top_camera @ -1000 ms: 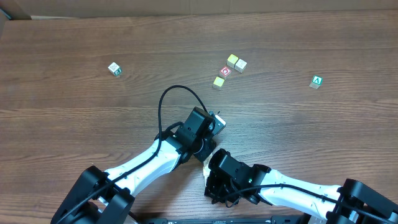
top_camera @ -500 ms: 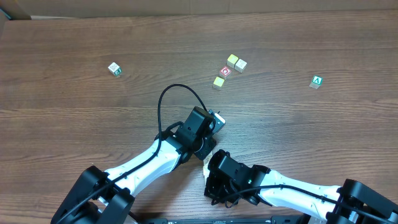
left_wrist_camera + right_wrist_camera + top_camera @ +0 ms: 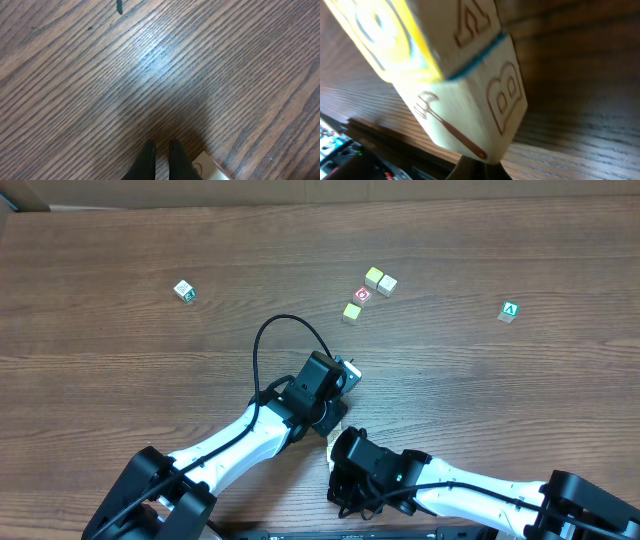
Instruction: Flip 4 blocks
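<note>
On the surface [image 3: 120, 380] the left hand [image 3: 161, 146] and right hand [image 3: 479, 169] were both pinched together near the front edge, gripping none of the blocks [image 3: 373, 277], some of which lay well apart from them farther up, so every flip looked yet undone

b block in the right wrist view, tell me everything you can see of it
The B block is a pale wooden cube, seen close and tilted. One face carries a reddish outlined B, the next a fork; one edge is blue. That edge meets a yellow-faced block marked A. Wood-grain table lies behind; the right gripper sits just below, contact unclear.
</note>
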You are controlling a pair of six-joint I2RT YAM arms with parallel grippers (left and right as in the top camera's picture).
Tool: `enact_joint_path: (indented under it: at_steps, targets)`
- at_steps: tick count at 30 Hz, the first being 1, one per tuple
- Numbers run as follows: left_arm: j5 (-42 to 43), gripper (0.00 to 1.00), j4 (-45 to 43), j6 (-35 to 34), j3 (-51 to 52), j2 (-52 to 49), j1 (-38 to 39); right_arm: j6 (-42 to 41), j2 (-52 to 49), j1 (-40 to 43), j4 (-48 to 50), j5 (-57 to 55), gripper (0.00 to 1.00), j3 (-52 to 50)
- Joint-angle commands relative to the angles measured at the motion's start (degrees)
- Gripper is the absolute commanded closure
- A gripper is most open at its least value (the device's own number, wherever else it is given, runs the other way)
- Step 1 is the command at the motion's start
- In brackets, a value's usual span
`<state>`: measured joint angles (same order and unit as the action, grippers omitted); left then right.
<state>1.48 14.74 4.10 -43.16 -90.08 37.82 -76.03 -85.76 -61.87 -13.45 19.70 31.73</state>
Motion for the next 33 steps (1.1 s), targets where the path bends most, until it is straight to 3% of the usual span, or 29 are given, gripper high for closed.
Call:
enact_joint_path:
  at_steps: [1,14,25,33]
  targets:
    - [-0.39,0.96,-0.17,-1.55,0.15,-0.57,-0.98,1.46,1.75,-2.23,-1.01,-3.32,0.96,2.64]
    - [-0.68,0.96,2.91,-6.36,-2.89,0.52,-4.37,13.18,2.97,-9.11,-8.11,-10.88,0.96,12.37]
    - [-2.64,0.96,16.98,-12.07,-7.28,14.01,-14.45,17.42,11.80,-9.01,-21.31,-23.06,0.96,15.72]
    - [6.12,0.96,28.22,-13.03,-7.13,22.62,-15.63,18.01,19.30,-5.05,-32.15,-26.08,0.96,15.72]
